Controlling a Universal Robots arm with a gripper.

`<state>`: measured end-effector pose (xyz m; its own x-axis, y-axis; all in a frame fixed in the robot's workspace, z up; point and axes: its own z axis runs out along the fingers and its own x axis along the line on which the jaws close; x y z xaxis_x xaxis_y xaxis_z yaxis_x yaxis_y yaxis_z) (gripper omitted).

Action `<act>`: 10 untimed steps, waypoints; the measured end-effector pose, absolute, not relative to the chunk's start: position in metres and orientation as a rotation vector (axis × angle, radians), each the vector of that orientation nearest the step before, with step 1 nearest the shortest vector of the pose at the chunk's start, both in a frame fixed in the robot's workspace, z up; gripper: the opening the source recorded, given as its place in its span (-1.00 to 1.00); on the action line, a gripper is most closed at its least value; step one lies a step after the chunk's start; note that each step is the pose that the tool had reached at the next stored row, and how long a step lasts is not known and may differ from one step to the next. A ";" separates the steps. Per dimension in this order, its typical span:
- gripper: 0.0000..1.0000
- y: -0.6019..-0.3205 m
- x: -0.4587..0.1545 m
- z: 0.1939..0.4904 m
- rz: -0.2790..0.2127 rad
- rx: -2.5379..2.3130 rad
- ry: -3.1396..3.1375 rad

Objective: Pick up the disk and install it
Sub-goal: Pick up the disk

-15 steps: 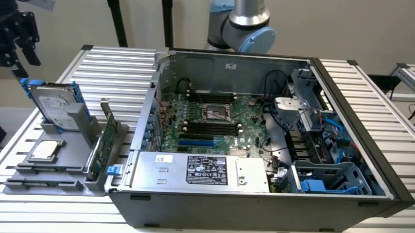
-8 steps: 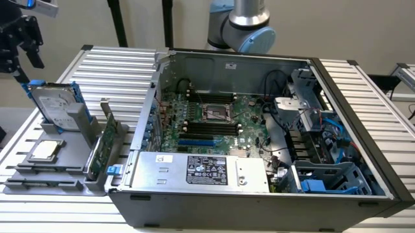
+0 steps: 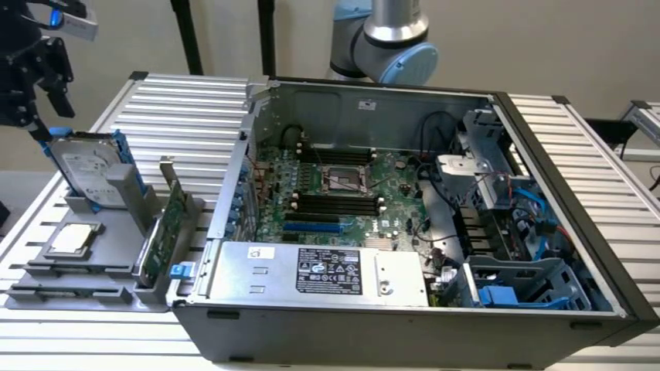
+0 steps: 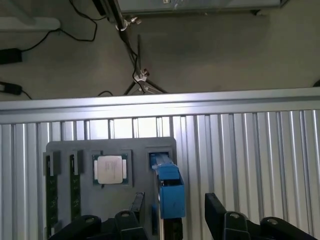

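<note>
The disk stood on edge in a grey holder at the exterior view's left. Its blue frame rose above the holder's walls, with open air over its top edge. The gripper hung in the upper left of that view, just above and slightly outside the disk's upper corner, its black fingers pointing down. From the wrist view, the gripper looked straight down the disk. One finger stood on each side of the blue frame, spread wide, with a clear gap on both sides and nothing in their grasp. A square chip lay flat in the holder beside the disk, and a green card stood on edge along the holder's far side, close to the case. The case sat open-topped across the middle and right of the exterior view, its wall just beside the card, leaving only a narrow lane between them. Bare slats of the table ran beyond the holder toward the table's edge. The arm showed at the top centre, behind the case.
</note>
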<state>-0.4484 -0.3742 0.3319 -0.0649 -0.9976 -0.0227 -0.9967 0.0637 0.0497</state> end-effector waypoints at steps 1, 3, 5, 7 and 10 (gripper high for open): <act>0.19 -0.374 -0.448 0.330 -0.081 2.136 -2.278; 0.19 -0.374 -0.448 0.326 -0.081 2.136 -2.278; 0.19 -0.375 -0.448 0.323 -0.081 2.136 -2.278; 0.19 -0.375 -0.448 0.319 -0.081 2.137 -2.277; 0.19 -0.375 -0.448 0.314 -0.081 2.141 -2.274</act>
<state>-0.4484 -0.3748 0.3136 -0.0605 -0.9979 -0.0228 -0.9970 0.0593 0.0496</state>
